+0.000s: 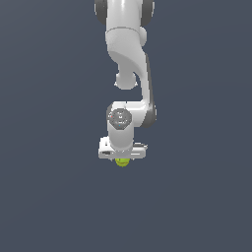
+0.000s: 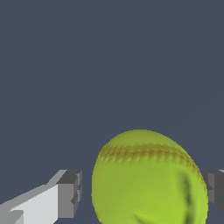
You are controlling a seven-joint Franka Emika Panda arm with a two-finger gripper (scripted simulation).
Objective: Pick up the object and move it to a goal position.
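The object is a yellow-green ball (image 2: pixel 148 179) with dark seam lines. In the wrist view it fills the space between my gripper's (image 2: pixel 142 194) two grey fingertips (image 2: pixel 70 194). One fingertip stands a small gap away from the ball; the other sits right at its side. The jaws are open around the ball. In the exterior view the white arm reaches straight down, and the gripper (image 1: pixel 121 160) covers most of the ball (image 1: pixel 121 162), which peeks out just under the hand.
A plain dark grey-blue surface (image 1: pixel 49 197) lies all around. No other object or edge shows in either view.
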